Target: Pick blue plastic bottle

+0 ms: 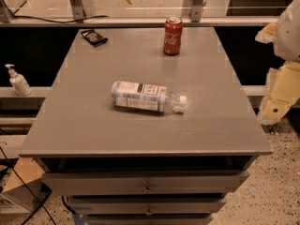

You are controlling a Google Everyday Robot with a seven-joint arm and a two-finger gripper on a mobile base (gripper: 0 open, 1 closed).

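The blue plastic bottle (144, 96) lies on its side near the middle of the grey table top (93, 125). It is clear, with a pale blue-and-white label, and its white cap points right. My arm and gripper (277, 100) hang off the table's right edge, level with the bottle and well to its right, touching nothing.
A red soda can (172, 35) stands upright at the back centre-right of the table. A small dark packet (94, 37) lies at the back left. A white pump dispenser (18, 80) stands on a ledge to the left. Drawers (146, 184) sit under the table top.
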